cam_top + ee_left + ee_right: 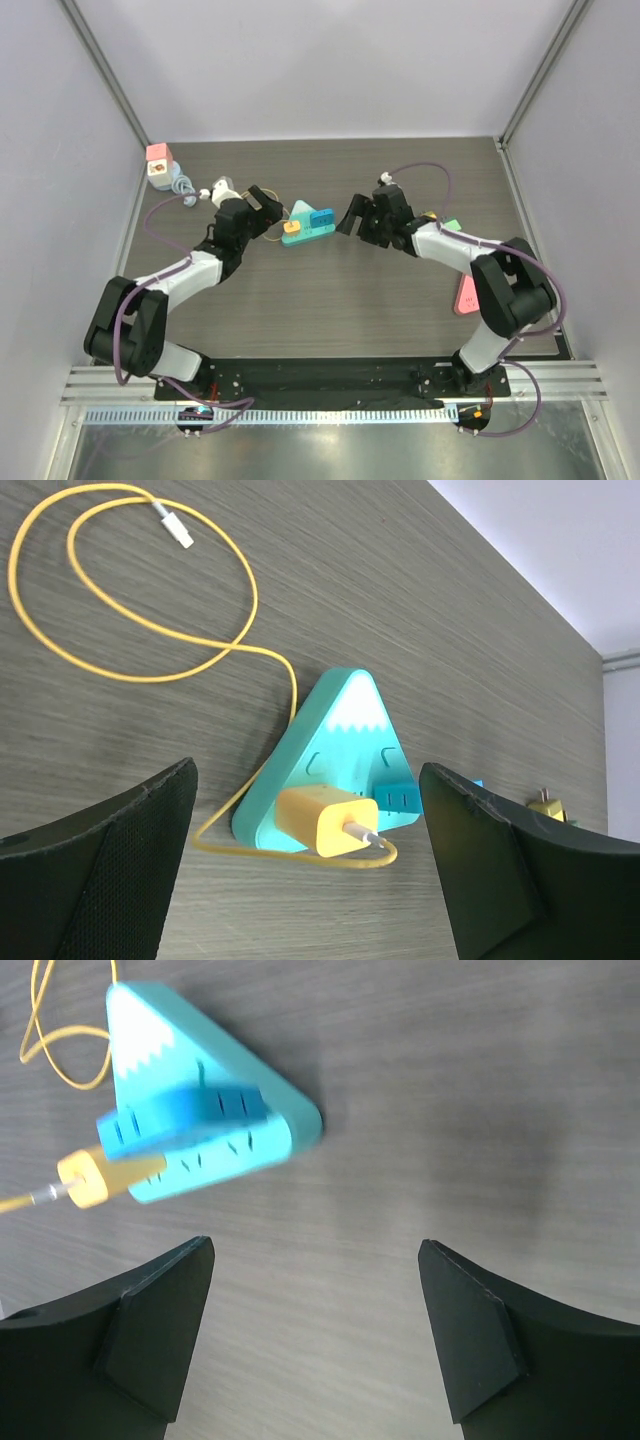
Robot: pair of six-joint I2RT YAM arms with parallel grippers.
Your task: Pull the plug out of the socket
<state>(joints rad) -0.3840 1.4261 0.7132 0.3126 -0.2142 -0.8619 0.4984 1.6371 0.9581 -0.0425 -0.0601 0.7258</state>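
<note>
Left tool [306, 775] and right tool [317, 1250] gape empty; plug [325, 822] sits in socket [345, 715].

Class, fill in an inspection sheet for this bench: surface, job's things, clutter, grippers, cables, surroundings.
Surface: dark wood-grain table.
Job's things: teal triangular socket lying flat; yellow plug and blue plug seated in it.
Clutter: pink-and-white adapter at the far left corner; pink item beside the right arm.
Grippers: left gripper and right gripper open, flanking the socket, holding nothing.
Cables: yellow cable runs from the yellow plug in loose loops; purple cables along both arms.
Surroundings: white walls, metal frame posts.
</note>
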